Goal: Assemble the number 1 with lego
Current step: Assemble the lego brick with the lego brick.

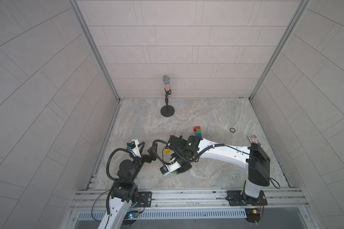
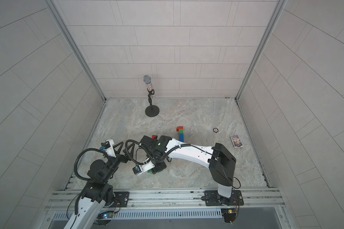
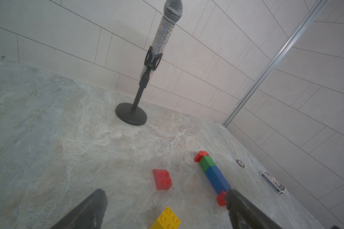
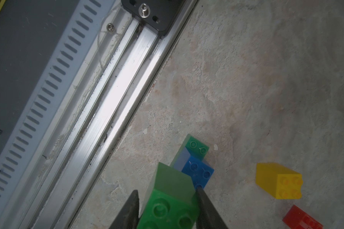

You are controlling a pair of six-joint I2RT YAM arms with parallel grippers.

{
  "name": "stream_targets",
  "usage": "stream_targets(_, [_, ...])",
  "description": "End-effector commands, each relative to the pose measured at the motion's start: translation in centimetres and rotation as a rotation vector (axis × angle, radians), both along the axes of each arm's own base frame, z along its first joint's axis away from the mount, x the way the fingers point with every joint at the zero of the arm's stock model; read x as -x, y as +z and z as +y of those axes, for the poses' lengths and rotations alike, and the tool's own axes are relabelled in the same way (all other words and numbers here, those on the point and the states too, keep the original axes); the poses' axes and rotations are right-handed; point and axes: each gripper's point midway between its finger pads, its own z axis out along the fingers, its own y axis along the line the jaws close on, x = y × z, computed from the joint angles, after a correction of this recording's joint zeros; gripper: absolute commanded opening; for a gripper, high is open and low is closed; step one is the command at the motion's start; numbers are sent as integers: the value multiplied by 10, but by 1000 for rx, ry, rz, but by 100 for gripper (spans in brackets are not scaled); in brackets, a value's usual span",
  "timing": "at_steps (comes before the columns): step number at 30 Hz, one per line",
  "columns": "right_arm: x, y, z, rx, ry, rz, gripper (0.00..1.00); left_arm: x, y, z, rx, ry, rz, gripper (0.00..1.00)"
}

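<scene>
My right gripper (image 4: 167,190) is shut on a green lego brick (image 4: 169,204), studs toward the camera, near the front rail. Just beyond it a blue brick (image 4: 199,172) sits on another green brick (image 4: 197,147). A yellow brick (image 4: 278,180) and a red brick (image 4: 302,220) lie loose nearby. In both top views the wrist hides most of the held brick (image 1: 174,172). My left gripper (image 3: 165,193) is open and empty over the table, with the yellow brick (image 3: 167,219) below it and the red brick (image 3: 162,179) ahead. A joined row of red, green, blue and red bricks (image 3: 211,174) lies on the table (image 1: 197,131).
A microphone on a round black stand (image 1: 167,111) is at the back of the stone table. A small round disc (image 1: 232,130) and a card box (image 1: 254,139) lie at the right. The aluminium rail (image 4: 115,95) runs along the front edge.
</scene>
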Motion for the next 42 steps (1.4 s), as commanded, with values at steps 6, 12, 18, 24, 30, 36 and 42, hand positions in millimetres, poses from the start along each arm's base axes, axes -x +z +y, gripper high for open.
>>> stream_targets(6, [-12, -8, 3, 33, -4, -51, 0, 0, -5, 1, 5, 6, 0, 100])
stream_targets(12, [-16, -14, 12, 37, -43, -23, 0, -1, -4, 1, 6, 6, -2, 100])
stream_targets(18, [-23, -16, 16, 36, -85, -9, 0, -1, -4, 1, 6, 6, -2, 100])
stream_targets(24, [-30, -19, 14, 43, -132, 18, 0, 0, -4, 1, 6, 6, -2, 100])
stream_targets(30, [-29, -28, 10, 70, -150, 51, 0, 0, -4, 1, 6, 6, -4, 100])
stream_targets(36, [-20, -33, 5, 79, -121, 82, 0, 0, -4, 1, 6, 6, -2, 100])
stream_targets(42, [-15, -38, 0, 97, -103, 114, 0, 0, -4, 1, 6, 6, -2, 100])
